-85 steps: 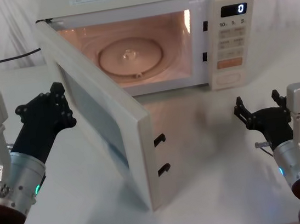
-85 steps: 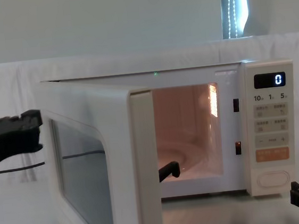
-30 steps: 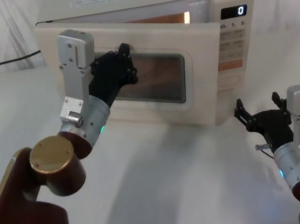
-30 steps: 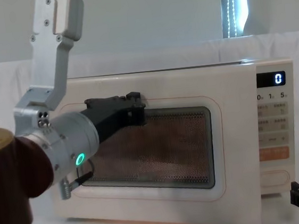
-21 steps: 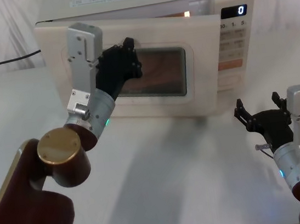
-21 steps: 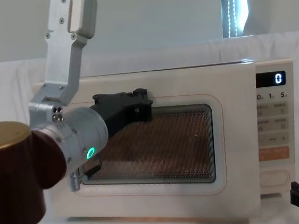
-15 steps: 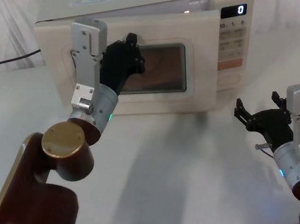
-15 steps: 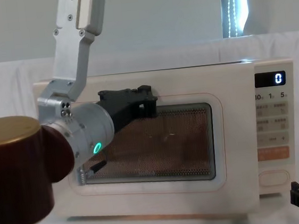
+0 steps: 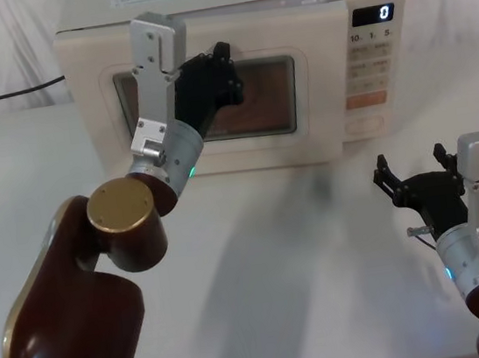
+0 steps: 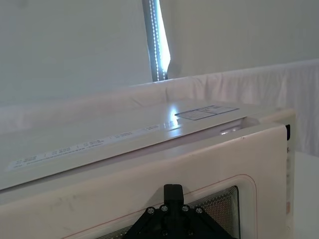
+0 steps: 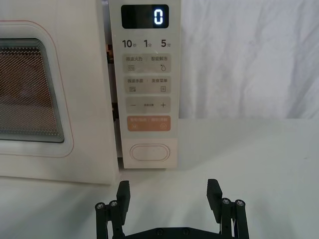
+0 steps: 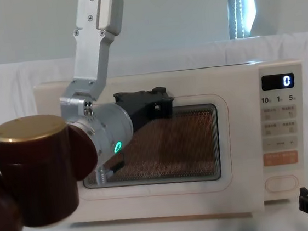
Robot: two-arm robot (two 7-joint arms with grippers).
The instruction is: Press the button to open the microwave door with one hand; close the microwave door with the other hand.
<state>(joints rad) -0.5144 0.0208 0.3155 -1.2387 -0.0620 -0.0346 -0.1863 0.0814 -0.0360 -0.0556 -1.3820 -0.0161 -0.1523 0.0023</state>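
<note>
Cream, rigid, hinged microwave door (image 9: 210, 90): we push its flat frame with the left gripper (image 9: 227, 73), jaws closed; right gripper (image 11: 168, 193) idles wide.

Left arm: dark brown glossy links with gold caps, a silver cylindrical wrist with a green light, a silver-grey flat bracket with small screws, and a black left gripper (image 9: 224, 73) with screw heads along its base. Right arm: same build, brown gold-capped joint, silver cylinder, boxy silver bracket with screws, thin cable at the wrist, black right gripper (image 11: 170, 193) with two flat fingers (image 11: 214, 189), screws at each base.
</note>
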